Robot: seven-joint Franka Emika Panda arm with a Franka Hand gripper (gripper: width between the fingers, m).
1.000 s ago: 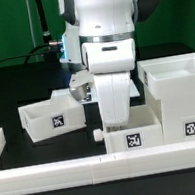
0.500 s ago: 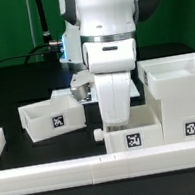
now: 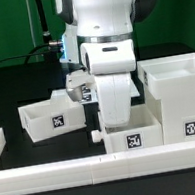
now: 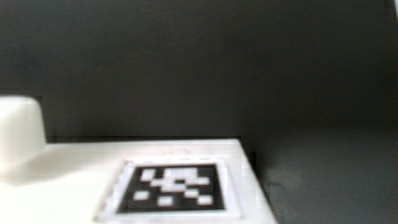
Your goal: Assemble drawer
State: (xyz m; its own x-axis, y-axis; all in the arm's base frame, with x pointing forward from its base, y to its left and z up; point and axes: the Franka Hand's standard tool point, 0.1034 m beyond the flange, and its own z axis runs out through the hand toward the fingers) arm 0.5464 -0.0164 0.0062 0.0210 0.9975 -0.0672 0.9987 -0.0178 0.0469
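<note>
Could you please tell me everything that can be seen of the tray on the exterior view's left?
The left tray is a small, shallow, open-topped white box, plastic by the look. One black-and-white square tag sits on the wall facing the camera. It stands upright on the black table. Its end on the exterior view's right shows beside the arm. No knob shows.

Housing (image 3: 175, 86): tall white box with an open top, upright at the right, with one tag (image 3: 191, 127) on its near face.
Tray (image 3: 142, 139): white and shallow, near centre, against the housing's left side. Tagged near face; knob (image 3: 95, 135) at its left end.
Second tray (image 3: 43, 116): white, left, farther back, upright, tagged.
</note>
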